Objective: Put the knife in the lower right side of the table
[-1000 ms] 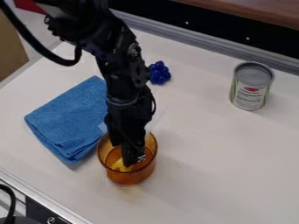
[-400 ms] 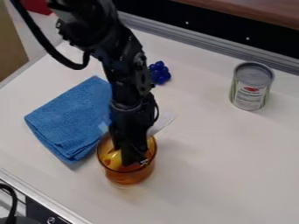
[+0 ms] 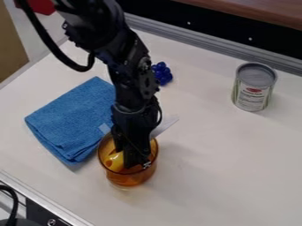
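Though unclear in opening and hold — pincer (image 3: 137, 164) beside yellow object (image 3: 115, 162) — inside amber cup (image 3: 127, 178).

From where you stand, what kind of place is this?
Probably a robot test bench: a black robot arm over a white tabletop, with a food can and folded blue cloth set out.

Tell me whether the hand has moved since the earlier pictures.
Yes: the hand has shifted slightly right in the view, judged against the unmoved blue cloth.
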{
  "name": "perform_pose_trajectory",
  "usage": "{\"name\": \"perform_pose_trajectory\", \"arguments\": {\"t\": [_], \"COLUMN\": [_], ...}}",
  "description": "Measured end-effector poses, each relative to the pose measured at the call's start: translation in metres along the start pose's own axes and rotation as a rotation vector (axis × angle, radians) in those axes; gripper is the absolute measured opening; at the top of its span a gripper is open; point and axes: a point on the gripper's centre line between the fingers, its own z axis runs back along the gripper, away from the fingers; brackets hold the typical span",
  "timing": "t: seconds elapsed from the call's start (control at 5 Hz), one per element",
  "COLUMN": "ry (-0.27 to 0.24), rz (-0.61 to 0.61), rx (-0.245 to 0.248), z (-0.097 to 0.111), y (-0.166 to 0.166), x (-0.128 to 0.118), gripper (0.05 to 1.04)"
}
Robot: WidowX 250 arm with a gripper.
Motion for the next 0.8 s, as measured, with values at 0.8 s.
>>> {"name": "perform_pose_trajectory", "arguments": {"t": [0.8], "ry": [-0.133], "rz": [0.295], "rx": [-0.106], "z": [0.081], "y": [0.019], "x": [0.022], "gripper": [0.349]}}
